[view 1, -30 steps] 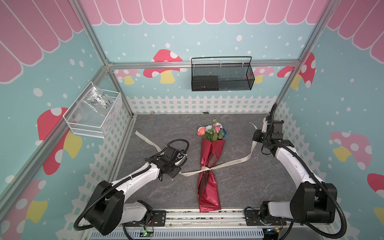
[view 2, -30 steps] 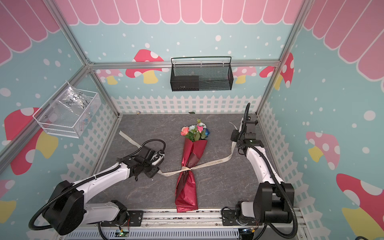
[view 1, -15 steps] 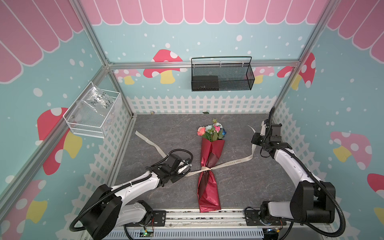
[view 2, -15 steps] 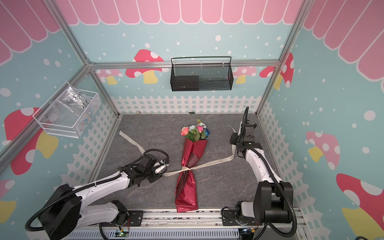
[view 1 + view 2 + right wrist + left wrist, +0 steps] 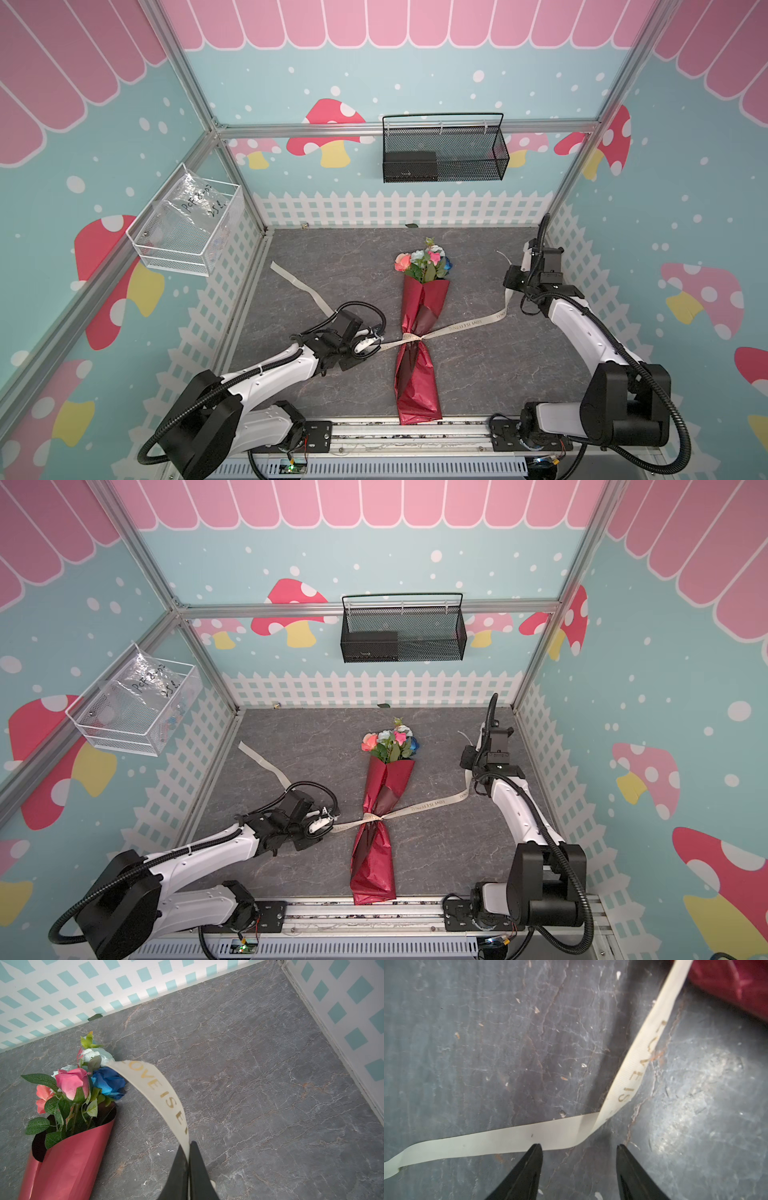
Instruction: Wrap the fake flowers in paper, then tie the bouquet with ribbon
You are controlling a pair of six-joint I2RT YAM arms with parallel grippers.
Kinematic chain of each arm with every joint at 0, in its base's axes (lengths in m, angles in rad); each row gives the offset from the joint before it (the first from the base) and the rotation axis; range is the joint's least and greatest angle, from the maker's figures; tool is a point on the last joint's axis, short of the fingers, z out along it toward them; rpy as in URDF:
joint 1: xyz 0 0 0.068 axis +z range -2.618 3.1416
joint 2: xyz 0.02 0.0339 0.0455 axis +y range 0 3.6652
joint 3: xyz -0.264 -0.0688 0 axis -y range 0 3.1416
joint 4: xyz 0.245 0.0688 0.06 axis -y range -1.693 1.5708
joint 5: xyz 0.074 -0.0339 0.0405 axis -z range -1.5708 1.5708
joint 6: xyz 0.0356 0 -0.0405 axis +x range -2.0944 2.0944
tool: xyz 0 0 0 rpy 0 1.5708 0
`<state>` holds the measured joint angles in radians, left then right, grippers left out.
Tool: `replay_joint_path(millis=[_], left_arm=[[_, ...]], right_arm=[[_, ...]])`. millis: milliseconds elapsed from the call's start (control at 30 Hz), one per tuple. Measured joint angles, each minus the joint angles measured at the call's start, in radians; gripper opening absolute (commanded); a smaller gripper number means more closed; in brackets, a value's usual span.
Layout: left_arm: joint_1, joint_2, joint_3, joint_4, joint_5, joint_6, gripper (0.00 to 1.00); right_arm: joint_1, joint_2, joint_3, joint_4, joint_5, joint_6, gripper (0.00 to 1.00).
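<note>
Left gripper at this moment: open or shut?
Open. In the left wrist view the left gripper shows its black fingers well apart at the edge of the cream ribbon, only bare tabletop between them.

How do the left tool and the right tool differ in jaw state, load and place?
The left tool stands open; the right tool is shut. The left tool grips nothing, poised over ribbon lying flat; the right tool pinches the ribbon's raised far end. The left tool sits close to the knot on the bouquet; the right tool is out by the side wall. Both work the same cream ribbon.
</note>
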<state>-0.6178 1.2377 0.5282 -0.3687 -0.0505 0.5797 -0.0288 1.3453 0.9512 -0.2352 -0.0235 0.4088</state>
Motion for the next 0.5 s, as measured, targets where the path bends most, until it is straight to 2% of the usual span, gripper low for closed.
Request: replay_joint_path(millis=[100,133,200,267,367,433,500], left_arm=[[0.000,0.032,0.000,0.002,0.003,0.006,0.59],[0.000,0.042,0.006,0.004,0.006,0.008,0.55],[0.000,0.070,0.023,0.015,0.011,0.014,0.37],[0.000,0.100,0.038,0.024,0.017,0.022,0.27],[0.000,0.139,0.063,0.026,0.017,0.026,0.05],[0.000,0.153,0.076,0.014,0.018,0.026,0.00],[0.000,0.150,0.089,0.002,0.020,0.023,0.00]], right_arm=[[0.000,0.000,0.000,0.000,0.002,0.000,0.09],[0.000,0.000,0.000,0.000,0.003,0.000,0.09],[0.000,0.000,0.000,0.000,0.004,0.000,0.10],[0.000,0.000,0.000,0.000,0.004,0.000,0.10],[0.000,0.000,0.000,0.000,0.004,0.000,0.12],[0.000,0.000,0.000,-0.001,0.005,-0.001,0.13],[0.000,0.000,0.000,-0.004,0.005,-0.002,0.17]])
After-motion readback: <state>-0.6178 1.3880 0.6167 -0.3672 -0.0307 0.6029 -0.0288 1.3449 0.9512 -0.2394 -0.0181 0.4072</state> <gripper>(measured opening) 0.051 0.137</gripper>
